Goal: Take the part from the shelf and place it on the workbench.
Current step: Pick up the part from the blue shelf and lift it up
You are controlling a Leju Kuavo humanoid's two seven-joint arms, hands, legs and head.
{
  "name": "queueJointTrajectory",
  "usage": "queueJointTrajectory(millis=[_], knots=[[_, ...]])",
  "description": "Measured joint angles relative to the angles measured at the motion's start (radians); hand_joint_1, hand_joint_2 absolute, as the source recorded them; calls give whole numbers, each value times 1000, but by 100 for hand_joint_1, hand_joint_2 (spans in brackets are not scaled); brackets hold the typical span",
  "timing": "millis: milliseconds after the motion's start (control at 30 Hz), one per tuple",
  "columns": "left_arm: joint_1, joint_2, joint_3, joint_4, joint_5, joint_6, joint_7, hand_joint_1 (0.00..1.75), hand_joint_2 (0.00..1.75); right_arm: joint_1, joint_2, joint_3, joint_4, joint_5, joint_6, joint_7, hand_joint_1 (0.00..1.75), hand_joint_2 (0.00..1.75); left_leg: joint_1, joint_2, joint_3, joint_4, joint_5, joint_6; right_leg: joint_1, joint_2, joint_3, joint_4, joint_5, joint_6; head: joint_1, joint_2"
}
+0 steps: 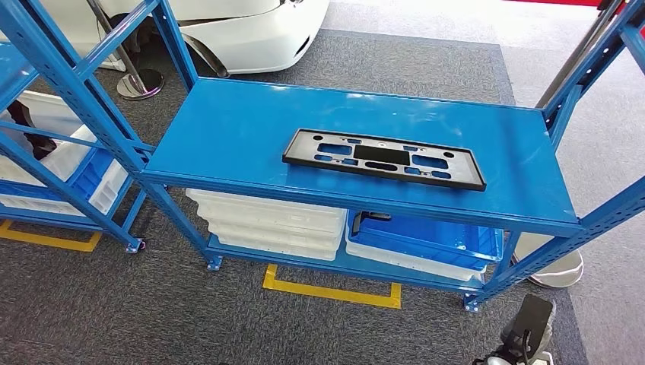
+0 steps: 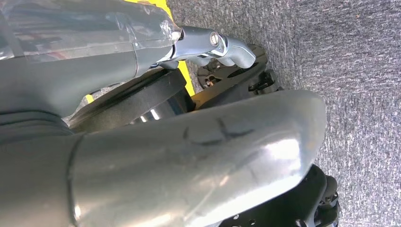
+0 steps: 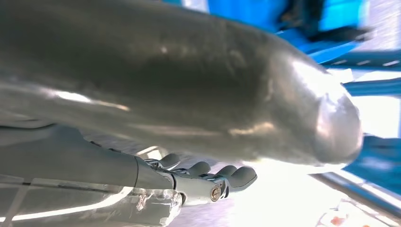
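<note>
Part: the flat black frame (image 1: 384, 158), long and rectangular with cut-out slots, lies flat on the top board of the blue shelf (image 1: 228, 129), toward that board's front edge and right of its middle. Nothing touches it.
Left hand: seen from its wrist camera, the left hand (image 2: 189, 151) hangs over grey carpet (image 2: 359, 71). The thick thumb fills the near view, and the fingers (image 2: 227, 47) beyond it lie fairly straight with nothing between them and the thumb; released.
Right hand: the right hand (image 3: 198, 142) shows its thumb large and close, with the fingers (image 3: 222, 177) lined up side by side past it, lightly curved, holding nothing; released. Blurred blue shelf rails lie beyond the fingertips.
Part relative to fingers: the frame is well apart from both hands, up on the board.
Lower shelf: stacked white trays (image 1: 266, 220) sit under the top board, with a blue bin (image 1: 426, 239) beside them.
Floor: yellow tape (image 1: 331, 293) marks the carpet in front of the shelf.
Left of shelf: a second blue rack (image 1: 68, 122) holds white bins.
</note>
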Motion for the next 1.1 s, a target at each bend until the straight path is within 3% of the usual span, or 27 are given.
queueJointTrajectory(millis=[300, 467, 600, 833, 1100], knots=[[-2, 0, -12, 1, 3, 2, -1, 0, 0, 36, 2, 98, -215, 40, -31, 14, 0, 0, 0, 0, 1, 0, 0, 0, 0, 0, 0, 0, 0, 0, 0, 0], [-4, 1, -19, 1, 3, 3, -1, 0, 0, 51, -6, 153, -338, 81, -38, 62, 0, 0, 0, 0, 0, 0, 0, 0, 0, 1, 0, 0, 0, 1, -1, 0], [-4, 1, -23, 1, 5, 3, -2, 0, 0, 52, -28, 194, -443, 127, -42, 133, 0, 175, 0, 0, 0, 0, 0, 0, 0, 1, 1, 0, 1, 1, 0, 0], [-5, 1, -24, 2, 10, 3, -4, 0, 0, 44, -76, 259, -597, 230, -44, 265, 0, 175, -1, 0, 0, 1, 0, 0, -1, 1, 0, 0, 1, 2, 0, 0], [-5, 1, -24, 2, 11, 3, -5, 0, 0, 39, -86, 268, -619, 259, -40, 305, 0, 175, -1, 0, 0, 1, 0, 0, -1, 1, 1, 0, 1, 2, 0, 0]])
